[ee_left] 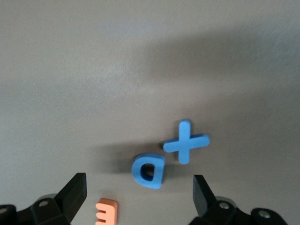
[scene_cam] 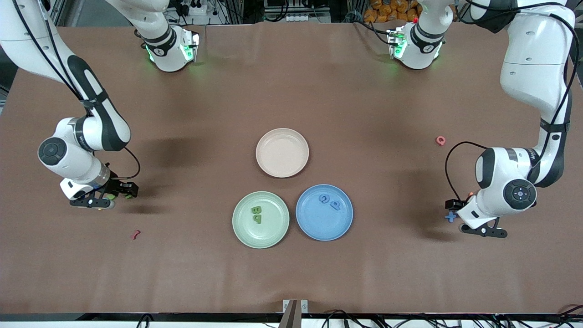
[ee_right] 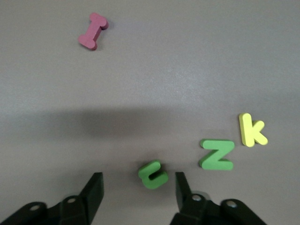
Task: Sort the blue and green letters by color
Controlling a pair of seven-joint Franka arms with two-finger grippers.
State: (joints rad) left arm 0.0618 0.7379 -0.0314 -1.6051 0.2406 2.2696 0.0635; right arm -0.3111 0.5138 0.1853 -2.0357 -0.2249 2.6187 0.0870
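over the tabletop [scene_cam: 291, 82], the left claw [ee_left: 139, 187] hangs spread above the blue d [ee_left: 148, 171]; the right claw [ee_right: 137, 190] gapes around the green u [ee_right: 153, 175].

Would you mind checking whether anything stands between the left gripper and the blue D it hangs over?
Nothing visible does. The left gripper is open over the blue D, which lies flat on the table between its fingers. The blue X is close to the D's edge, and the orange E lies beside it, neither covering it.
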